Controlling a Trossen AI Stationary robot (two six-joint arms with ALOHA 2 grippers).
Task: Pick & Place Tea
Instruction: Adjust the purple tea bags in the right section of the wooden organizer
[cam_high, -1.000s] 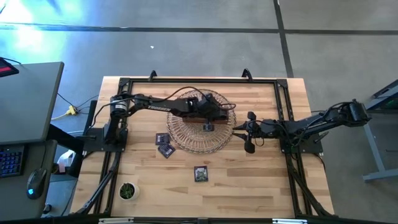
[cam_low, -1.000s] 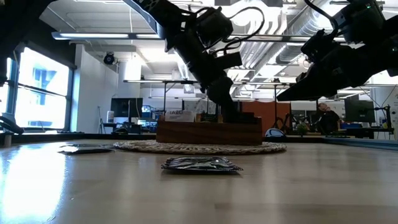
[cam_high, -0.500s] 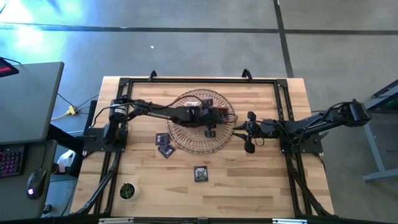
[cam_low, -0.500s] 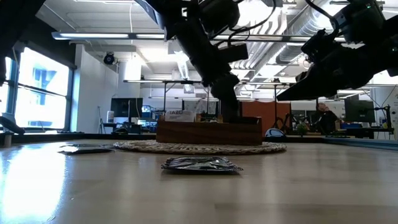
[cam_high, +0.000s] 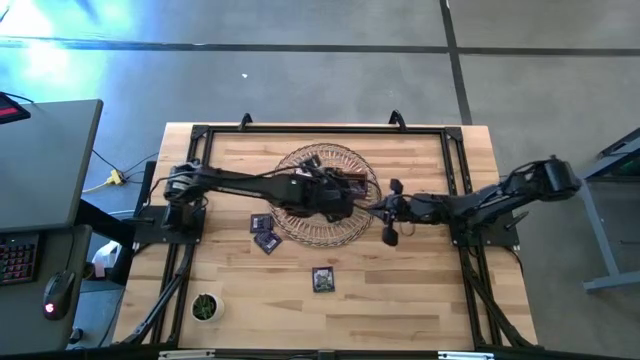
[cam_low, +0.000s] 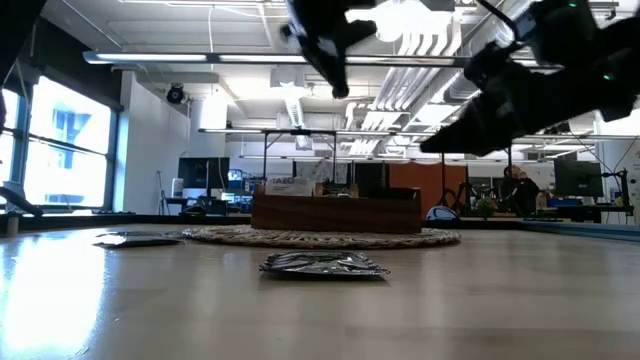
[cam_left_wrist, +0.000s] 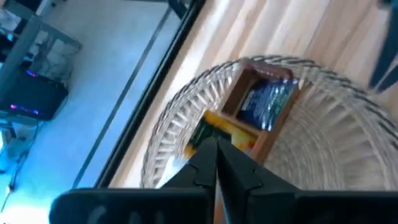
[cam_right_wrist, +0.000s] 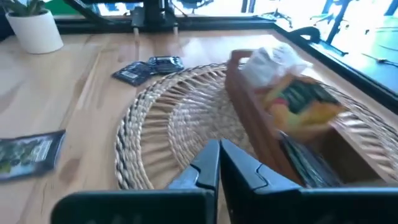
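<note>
Here, tea sachets (cam_high: 323, 279): three loose on the table, left of centre toward the front edge; others sit in the wooden box (cam_right_wrist: 292, 134).
Handling: judged light, thin, slippery; best pinched by an edge.
Left claw (cam_left_wrist: 217, 163): shut, empty, above the basket (cam_high: 300, 215).
Right claw (cam_right_wrist: 219, 163): shut, empty, beside the basket.

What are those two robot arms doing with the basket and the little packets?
They are tidying small flat tea sachets into a brown wooden box that sits in a round woven wicker basket. The left gripper is above the box, shut and holding nothing. The right gripper waits shut at the basket's edge. Three dark sachets lie on the wooden table.
</note>
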